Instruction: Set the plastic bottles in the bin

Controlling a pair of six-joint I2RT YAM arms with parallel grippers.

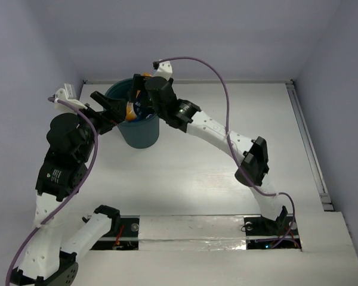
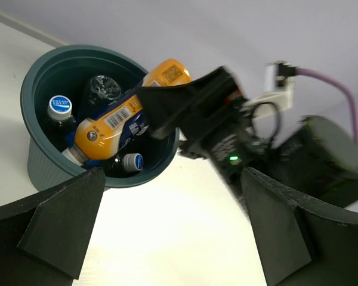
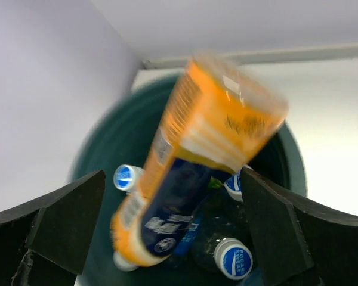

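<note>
The dark teal bin (image 1: 141,134) stands at the back left of the table. An orange bottle (image 3: 191,161) with a dark label slants cap-down inside it, blurred, its base above the rim; it also shows in the left wrist view (image 2: 110,122) and from above (image 1: 130,111). Clear bottles with blue-and-white caps (image 3: 234,257) (image 2: 60,107) lie under it in the bin (image 2: 33,89). My right gripper (image 3: 173,226) is open right over the bin (image 3: 101,149), fingers either side of the orange bottle, not touching it. My left gripper (image 2: 173,232) is open and empty beside the bin's left side (image 1: 110,110).
The right arm (image 1: 227,137) arches from the near edge over the table to the bin. Its cable (image 1: 227,89) loops above it. The back wall stands just behind the bin. A rail (image 1: 307,143) runs along the table's right edge.
</note>
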